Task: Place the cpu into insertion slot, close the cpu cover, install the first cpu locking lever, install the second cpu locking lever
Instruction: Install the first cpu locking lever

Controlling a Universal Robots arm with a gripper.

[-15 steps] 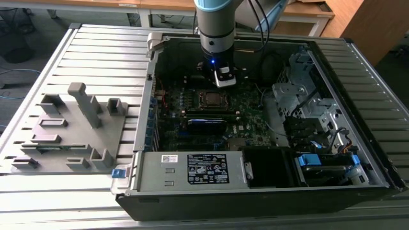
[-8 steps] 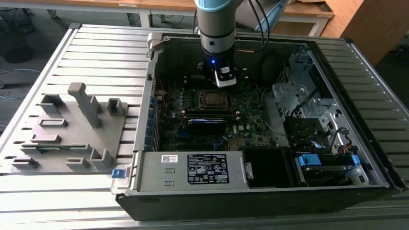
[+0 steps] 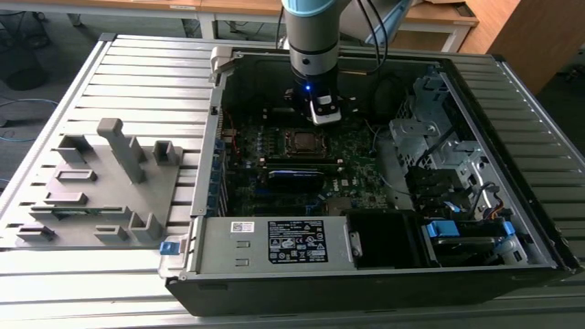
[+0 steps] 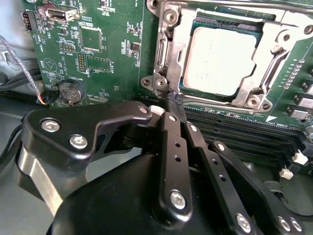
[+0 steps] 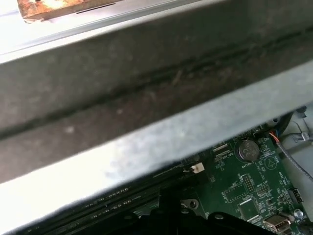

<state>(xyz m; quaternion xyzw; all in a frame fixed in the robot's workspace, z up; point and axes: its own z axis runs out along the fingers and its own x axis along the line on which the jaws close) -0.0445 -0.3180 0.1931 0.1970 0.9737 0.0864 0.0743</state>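
Jaws of the gripper (image 4: 174,100) pressed together, tip down beside the cpu cover (image 4: 168,54).

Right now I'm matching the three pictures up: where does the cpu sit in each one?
Exterior view: the cpu sits mid-motherboard, just below the end effector.
Second wrist view: the cpu lies framed by the cpu cover, beyond the end effector.
First wrist view: not in it.
Shared landmark: the round coin battery, in both wrist views.

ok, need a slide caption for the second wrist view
Tool poised at the corner of the cpu cover, closed over the cpu on the green board.
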